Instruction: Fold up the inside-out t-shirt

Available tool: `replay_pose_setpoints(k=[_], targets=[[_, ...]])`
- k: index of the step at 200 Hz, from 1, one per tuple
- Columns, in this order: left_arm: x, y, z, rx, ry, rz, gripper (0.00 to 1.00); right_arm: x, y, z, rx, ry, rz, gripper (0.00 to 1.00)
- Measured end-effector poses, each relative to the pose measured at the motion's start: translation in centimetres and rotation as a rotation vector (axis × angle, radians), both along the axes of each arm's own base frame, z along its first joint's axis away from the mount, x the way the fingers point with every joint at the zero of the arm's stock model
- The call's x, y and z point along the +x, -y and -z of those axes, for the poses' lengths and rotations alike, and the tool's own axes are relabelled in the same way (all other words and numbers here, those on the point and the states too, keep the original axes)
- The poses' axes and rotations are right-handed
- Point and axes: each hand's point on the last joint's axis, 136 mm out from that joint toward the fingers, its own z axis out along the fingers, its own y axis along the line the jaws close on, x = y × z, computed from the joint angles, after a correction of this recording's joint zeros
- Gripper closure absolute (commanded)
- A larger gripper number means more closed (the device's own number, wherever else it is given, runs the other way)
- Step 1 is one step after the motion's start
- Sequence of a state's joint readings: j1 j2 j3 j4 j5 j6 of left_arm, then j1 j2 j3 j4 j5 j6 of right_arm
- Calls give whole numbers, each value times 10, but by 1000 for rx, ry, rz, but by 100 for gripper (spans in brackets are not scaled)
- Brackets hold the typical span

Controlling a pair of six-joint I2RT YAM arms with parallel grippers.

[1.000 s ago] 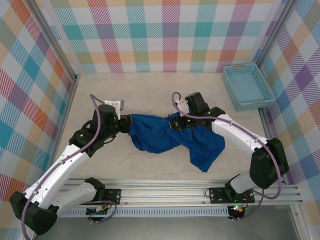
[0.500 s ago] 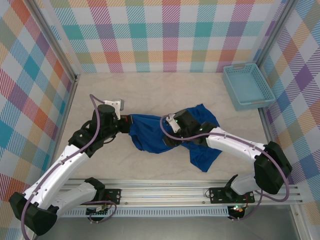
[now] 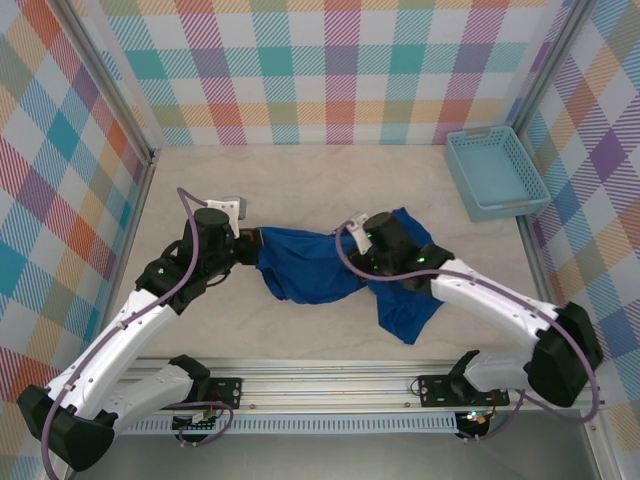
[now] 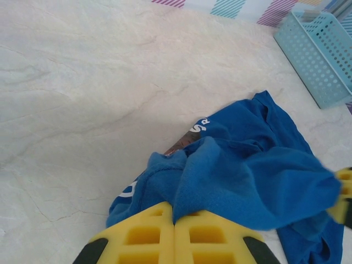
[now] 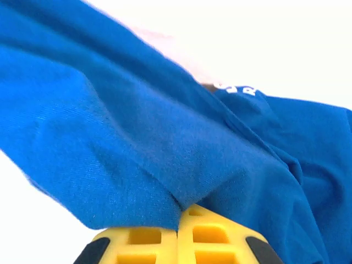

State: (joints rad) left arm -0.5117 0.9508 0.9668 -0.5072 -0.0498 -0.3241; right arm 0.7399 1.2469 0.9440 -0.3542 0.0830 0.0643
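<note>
Your shirt spans 9 to 3 o'clock between left gripper and right gripper, both clenched on it (slack trails toward 5 o'clock).

faint white print on t-shirt — partial, not legible

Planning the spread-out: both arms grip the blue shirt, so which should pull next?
Probably right: the right fingers pinch the t-shirt at its bunched middle, loose cloth on that side; the left fingers anchor one end.
</note>
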Motion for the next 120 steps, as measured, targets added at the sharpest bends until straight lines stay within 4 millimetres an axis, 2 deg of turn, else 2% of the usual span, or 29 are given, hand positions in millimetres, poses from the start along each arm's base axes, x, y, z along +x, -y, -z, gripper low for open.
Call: replay_pose_setpoints(k=[28, 87, 98, 120], targets=[[1, -2, 0, 5, 3, -10, 100, -7, 10, -20, 116, -51, -28, 90], [-2, -4, 1, 11, -3, -13, 100, -22, 18, -18, 236, -242, -60, 91], [-4, -5, -2, 5, 6, -11, 100, -27, 15, -18, 265, -270, -81, 87], [-8, -3, -10, -18, 24, 10, 100, -41, 7, -12, 321, -338, -134, 73]])
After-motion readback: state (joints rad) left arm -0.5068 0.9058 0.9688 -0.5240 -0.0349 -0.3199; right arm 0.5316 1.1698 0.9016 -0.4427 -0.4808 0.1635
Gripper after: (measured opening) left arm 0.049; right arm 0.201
